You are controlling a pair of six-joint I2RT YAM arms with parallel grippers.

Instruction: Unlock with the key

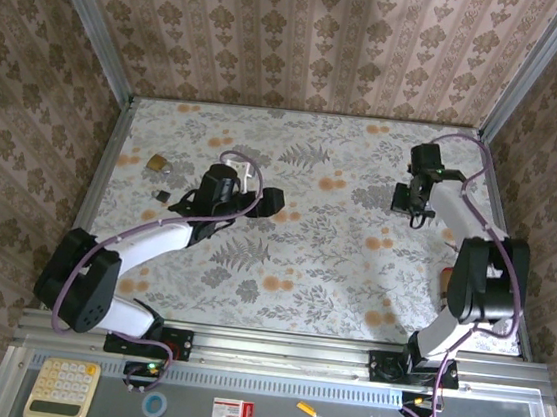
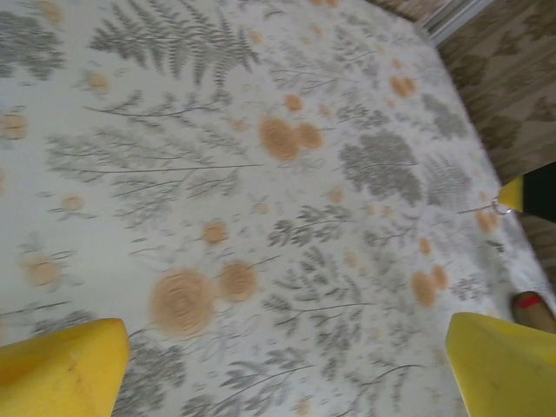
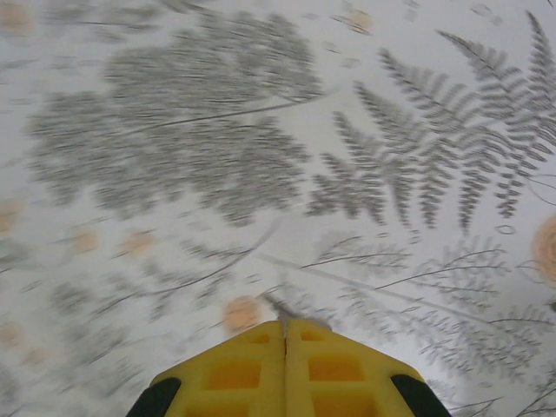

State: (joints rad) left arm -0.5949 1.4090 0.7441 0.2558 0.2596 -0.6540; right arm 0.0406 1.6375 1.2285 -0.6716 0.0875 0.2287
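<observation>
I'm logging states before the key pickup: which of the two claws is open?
The left claw: its yellow fingers stand wide apart, whereas the right claw has its fingers pressed together along a thin seam.

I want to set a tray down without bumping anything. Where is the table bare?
Bare: the middle of the table between the left tool and the right tool, and the near strip between the left arm and the right arm. Crowded: the far-left part, where the padlock and the key lie beside the left arm.
</observation>
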